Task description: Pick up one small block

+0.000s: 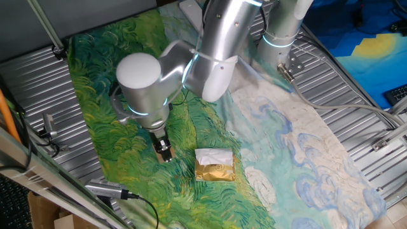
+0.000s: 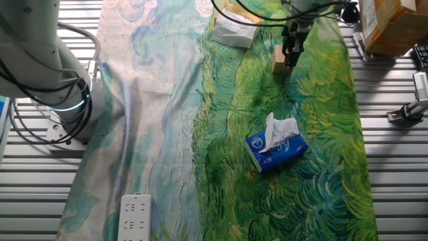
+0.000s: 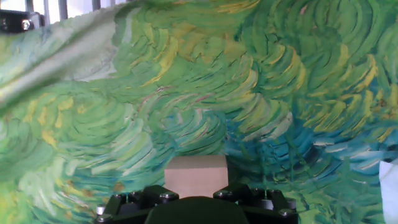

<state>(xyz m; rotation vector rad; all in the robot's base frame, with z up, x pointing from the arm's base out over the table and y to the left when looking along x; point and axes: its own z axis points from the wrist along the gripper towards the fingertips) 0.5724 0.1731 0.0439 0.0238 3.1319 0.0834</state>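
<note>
The small block [image 3: 196,174] is a plain tan wooden cube. In the hand view it sits at the bottom centre, between the two dark fingers of my gripper [image 3: 196,190], which close on its sides. In one fixed view the gripper [image 1: 164,150] points down at the green cloth with the block [image 1: 168,153] at its tips. In the other fixed view the gripper [image 2: 291,48] is at the top of the cloth with the block [image 2: 279,59] held low, at or just above the cloth.
A gold-and-white foil packet [image 1: 214,166] lies right of the gripper; it also shows in the other fixed view [image 2: 233,31]. A blue-and-white tissue pack [image 2: 275,147] lies mid-cloth. A white power strip [image 2: 135,217] lies at the cloth's pale end. Metal slats surround the cloth.
</note>
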